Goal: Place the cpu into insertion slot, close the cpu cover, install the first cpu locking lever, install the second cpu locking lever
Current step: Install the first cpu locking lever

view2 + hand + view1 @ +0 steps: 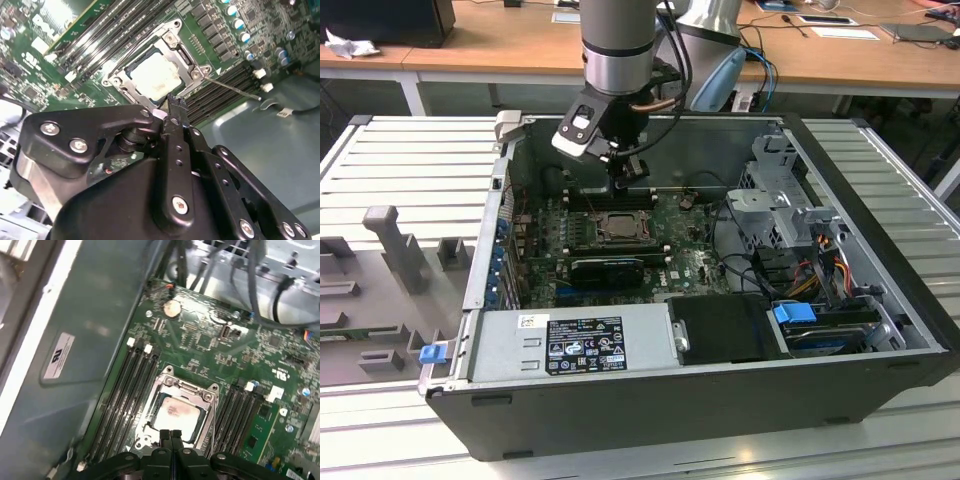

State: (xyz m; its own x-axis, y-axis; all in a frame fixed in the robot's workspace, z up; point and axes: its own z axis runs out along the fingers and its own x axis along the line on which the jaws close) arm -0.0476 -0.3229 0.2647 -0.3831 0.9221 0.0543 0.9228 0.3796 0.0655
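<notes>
The cpu [176, 412] lies flat in the insertion slot [618, 228] on the green motherboard, its pale metal face showing through the window of the cpu cover [167, 384]. The silvery cover [176, 56] lies down over the chip [152, 75]. One thin wire locking lever [232, 87] sticks out sideways from a socket corner, over the memory slots. My gripper [171, 432] hovers just above the socket's edge with its black fingertips [173, 101] pressed together and nothing between them. In the exterior view the gripper [628, 185] hangs a little behind the socket.
Everything sits inside an open black computer case [880, 330]. Long memory slots [122, 390] flank the socket on both sides. A memory module stands in front of it, a drive cage and cables [790, 215] to the exterior view's right, and a power supply [570, 345] at the front.
</notes>
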